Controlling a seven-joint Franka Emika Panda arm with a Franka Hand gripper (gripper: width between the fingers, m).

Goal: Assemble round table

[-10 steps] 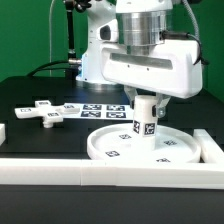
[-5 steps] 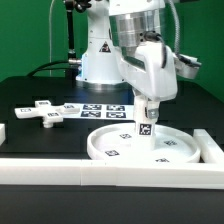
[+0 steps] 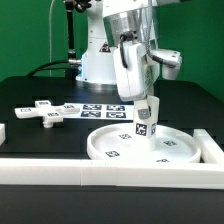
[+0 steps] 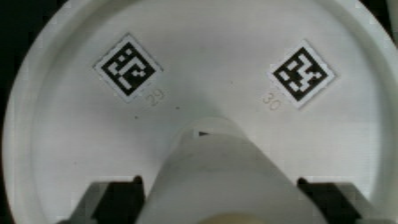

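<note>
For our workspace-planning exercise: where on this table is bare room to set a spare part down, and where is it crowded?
Free: the black table between the cross foot, the disc and the front rail. Crowded: over the disc, where the gripper holds the post.

white disc (image 3: 105, 141), black-and-white tagged post (image 3: 146, 124), black table (image 3: 45, 88)

claw (image 3: 147, 108) turned round on the post (image 3: 144, 125), broad side now edge-on
</note>
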